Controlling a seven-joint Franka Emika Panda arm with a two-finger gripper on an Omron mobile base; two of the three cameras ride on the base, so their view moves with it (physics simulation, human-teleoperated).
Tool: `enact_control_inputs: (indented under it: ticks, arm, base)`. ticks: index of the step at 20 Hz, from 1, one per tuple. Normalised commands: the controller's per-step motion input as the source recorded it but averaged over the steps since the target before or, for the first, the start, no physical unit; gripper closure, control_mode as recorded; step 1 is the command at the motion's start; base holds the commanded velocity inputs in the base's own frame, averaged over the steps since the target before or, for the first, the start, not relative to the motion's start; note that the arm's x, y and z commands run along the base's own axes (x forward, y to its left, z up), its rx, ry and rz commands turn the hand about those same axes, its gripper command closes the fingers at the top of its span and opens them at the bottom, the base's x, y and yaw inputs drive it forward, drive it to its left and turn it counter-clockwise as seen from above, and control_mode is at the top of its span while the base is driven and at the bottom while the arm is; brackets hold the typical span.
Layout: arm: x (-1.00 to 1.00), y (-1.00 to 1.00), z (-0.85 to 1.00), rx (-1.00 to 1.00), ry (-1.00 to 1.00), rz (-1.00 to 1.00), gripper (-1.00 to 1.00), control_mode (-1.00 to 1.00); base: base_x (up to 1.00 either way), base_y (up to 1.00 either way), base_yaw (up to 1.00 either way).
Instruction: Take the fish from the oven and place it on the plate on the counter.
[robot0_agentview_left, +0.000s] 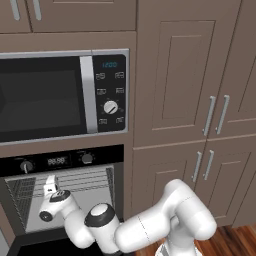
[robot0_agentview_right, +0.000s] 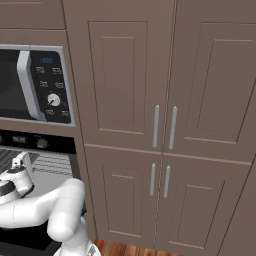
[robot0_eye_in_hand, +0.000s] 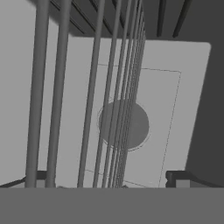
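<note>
Tool (robot0_agentview_left: 50, 181) reaches inside the open oven (robot0_agentview_left: 62, 192), among the wire racks (robot0_eye_in_hand: 109, 100); fingers (robot0_eye_in_hand: 177, 178) spread, released, grasping nothing. Fish position: cannot tell. Microwave (robot0_agentview_left: 62, 95) sits above the oven.

Pincer (robot0_agentview_left: 49, 181) inside open oven (robot0_agentview_left: 62, 192); rack bars (robot0_eye_in_hand: 109, 96) crowd ahead
</note>
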Motion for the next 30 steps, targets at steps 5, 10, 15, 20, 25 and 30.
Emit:
enact_control_inputs:
  ticks: [5,10,15,20,25,30]
  arm:
    - [0.08,0.10,-0.22,0.01,-0.01,0.00,1.00,-1.00]
    - [0.02,0.07,-0.18,0.00,0.00,0.00,1.00,-1.00]
    - [0.00,0.09,-0.21,0.00,0.00,0.00,1.00,-1.00]
    - [-0.07,0.09,-0.29,0.00,0.00,0.00,1.00,-1.00]
    - [-0.29,0.04,-0.32,0.00,0.00,0.00,1.00,-1.00]
    - [-0.17,0.05,-0.28,0.00,0.00,0.00,1.00,-1.00]
  base:
    - [0.00,0.00,0.00]
    - [0.00,0.00,0.00]
    - [0.00,0.00,0.00]
    - [0.00,0.00,0.00]
    - [0.00,0.00,0.00]
    - [0.00,0.00,0.00]
